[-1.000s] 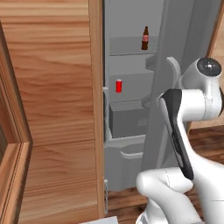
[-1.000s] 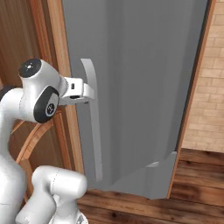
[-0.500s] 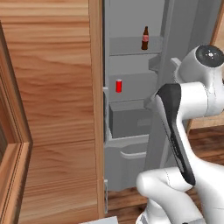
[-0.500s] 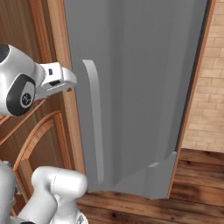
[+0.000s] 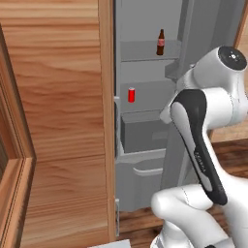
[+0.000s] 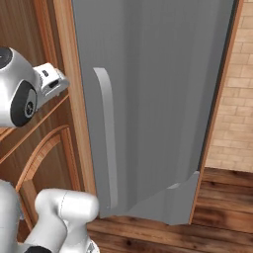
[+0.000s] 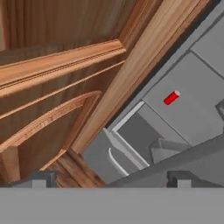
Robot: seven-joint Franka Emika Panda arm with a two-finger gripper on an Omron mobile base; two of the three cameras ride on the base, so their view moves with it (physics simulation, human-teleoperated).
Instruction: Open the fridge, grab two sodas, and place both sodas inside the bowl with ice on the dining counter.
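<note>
While raised beside the open fridge (image 5: 145,72), pincer (image 7: 109,178) spread wide, empty, facing the red can (image 7: 171,98).

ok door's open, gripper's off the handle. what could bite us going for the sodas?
1. The fridge door stands beside the arm; swinging in could clip its edge or handle.
2. The red can and bottle sit on different shelves, so two separate reaches.
3. The open gripper looks along the wooden frame beside the fridge, which could block the reach.

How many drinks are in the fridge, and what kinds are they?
Red can: 1
Brown bottle: 1
Total: 2 drinks in the fridge, each standing on its own shelf.
</note>
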